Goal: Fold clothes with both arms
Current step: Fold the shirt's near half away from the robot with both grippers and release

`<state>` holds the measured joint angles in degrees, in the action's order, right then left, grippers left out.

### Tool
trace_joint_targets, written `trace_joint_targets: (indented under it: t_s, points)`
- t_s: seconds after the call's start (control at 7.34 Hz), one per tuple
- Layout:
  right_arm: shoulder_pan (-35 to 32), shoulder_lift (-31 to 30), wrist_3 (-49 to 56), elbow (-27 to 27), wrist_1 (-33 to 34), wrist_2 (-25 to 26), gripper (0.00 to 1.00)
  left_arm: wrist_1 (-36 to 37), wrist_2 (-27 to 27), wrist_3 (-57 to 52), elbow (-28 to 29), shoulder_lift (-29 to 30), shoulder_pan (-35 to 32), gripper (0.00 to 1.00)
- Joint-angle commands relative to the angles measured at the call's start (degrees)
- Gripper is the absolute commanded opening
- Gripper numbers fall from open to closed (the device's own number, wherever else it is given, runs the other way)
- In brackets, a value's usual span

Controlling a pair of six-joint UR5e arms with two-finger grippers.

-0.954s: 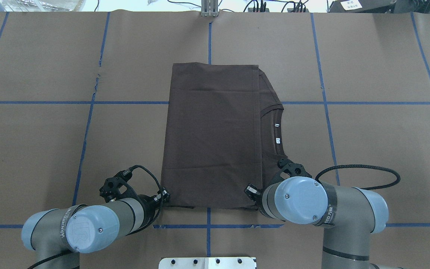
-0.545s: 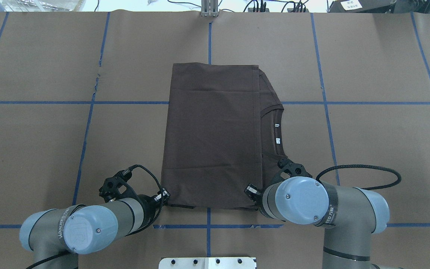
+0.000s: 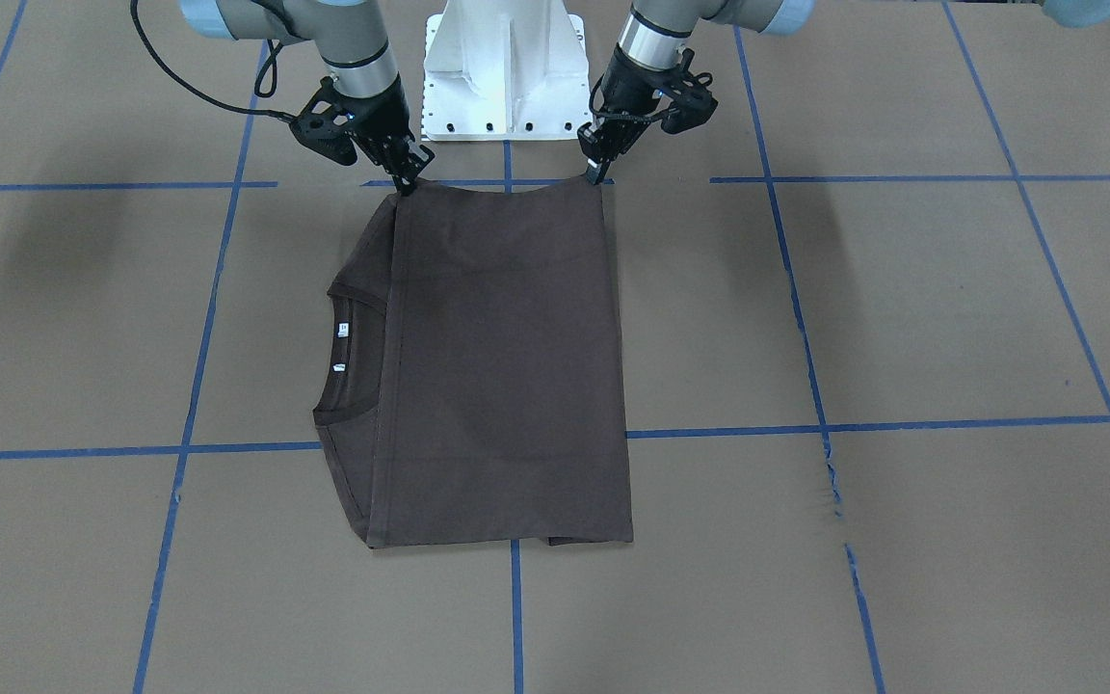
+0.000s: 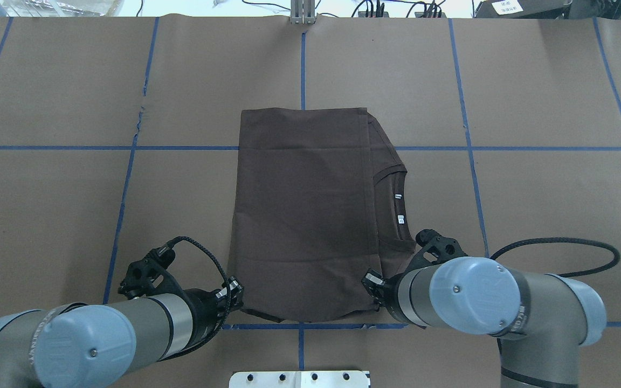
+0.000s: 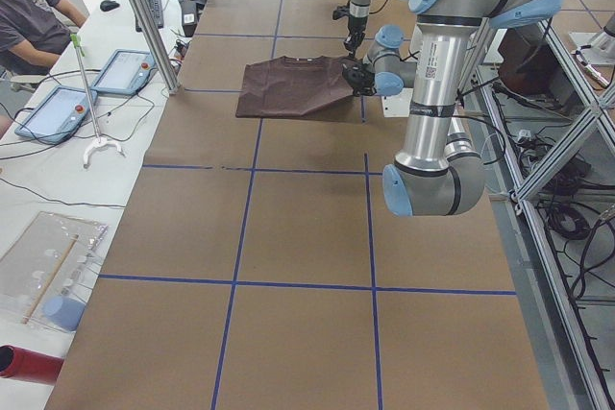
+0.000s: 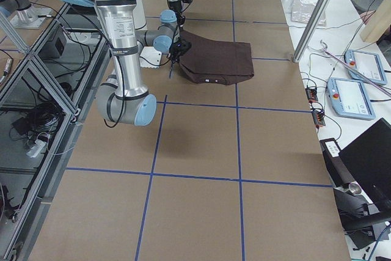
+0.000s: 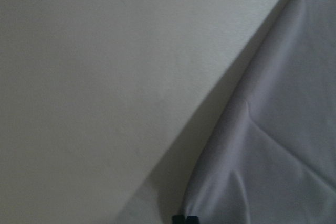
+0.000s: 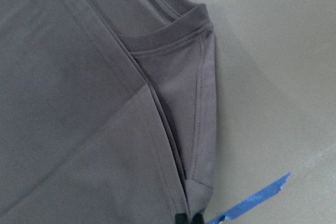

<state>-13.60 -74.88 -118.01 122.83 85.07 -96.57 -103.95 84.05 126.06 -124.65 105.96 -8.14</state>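
— Brown shirt (image 3: pixel 507 386) on a brown-papered counter (image 3: pixel 902 308), seen from across: where does it lie?
— Flat in the middle, folded to a long panel, collar (image 3: pixel 348 413) and white tags (image 3: pixel 342 331) showing on the right arm's side. Its long axis runs from the robot toward the far edge. The left end effector (image 3: pixel 596 175) and right end effector (image 3: pixel 409 185) each sit at a near corner, just ahead of the white base (image 3: pixel 507 58).
— Clamped?
— Both look pinched together on the shirt's corners; the near hem hangs slightly between them.
— And from overhead?
— Same picture: the whole shirt lies forward of both end effectors, so neither arm is nearer; each has its own corner. The near hem bows toward the blue tape (image 4: pixel 343 326) line. The right arm's black cable (image 4: pixel 558 240) loops above the counter, well off the cloth.
— The side views?
— Too small to judge the grip. A person (image 5: pixel 34 5) sits off to the side beside tablets (image 5: pixel 60 110), well apart.
— The wrist cameras?
— Left: black tips at the bottom, closed on a raised fold of cloth. Right: tips together at the corner beside the collar's shoulder seam.
— So the next move?
— I'd judge it carries the near hem forward along the long axis to the far edge. Both arms must travel evenly; the thicker collar side may drag or skew.
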Motion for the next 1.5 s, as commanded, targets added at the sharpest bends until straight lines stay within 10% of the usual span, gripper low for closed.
trace_joint_targets:
  t_s: [0.0,1.36]
  points:
    - [-3.8,-1.0,0.2,4.6,-0.1,-1.5,0.00,4.3,0.1,0.3,-3.5,1.8,-0.2,0.00]
    - [-26.6,19.7,8.8,-25.3,-5.0,-14.7,0.00,-2.9,2.4,-18.8,22.6,14.8,-23.6,0.00]
